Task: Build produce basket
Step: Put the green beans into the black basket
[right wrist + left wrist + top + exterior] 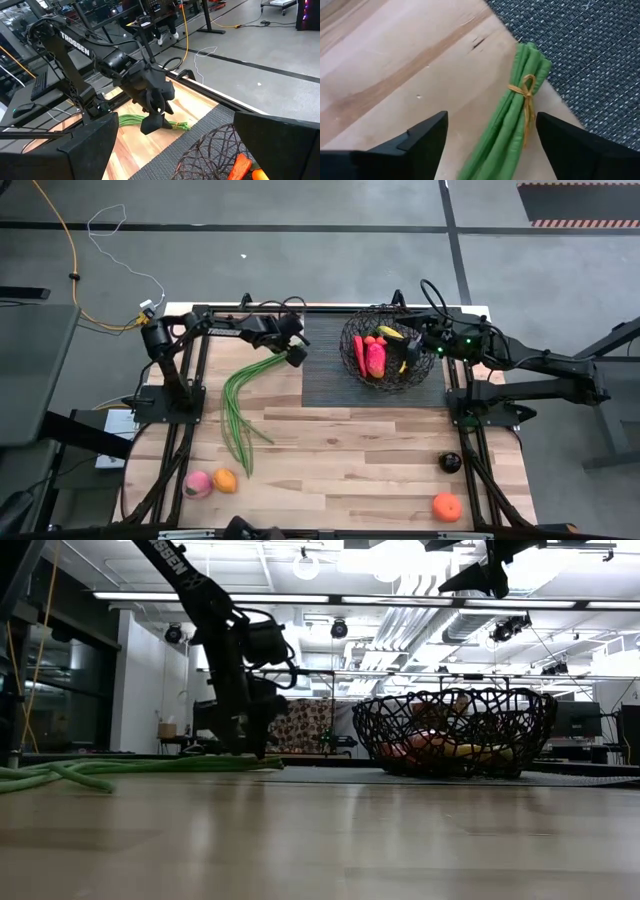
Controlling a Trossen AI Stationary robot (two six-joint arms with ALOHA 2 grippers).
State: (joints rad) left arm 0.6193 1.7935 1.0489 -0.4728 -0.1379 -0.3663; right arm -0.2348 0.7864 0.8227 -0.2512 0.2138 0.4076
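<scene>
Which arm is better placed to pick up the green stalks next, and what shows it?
The left. The left gripper hangs open directly over the tied end of the green stalks, fingers on either side. The right gripper is over the basket, away from the stalks.

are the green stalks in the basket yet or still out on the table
Out. The green stalks lie on the wooden table, beside the wire basket; the open left hand straddles their tied end.
</scene>
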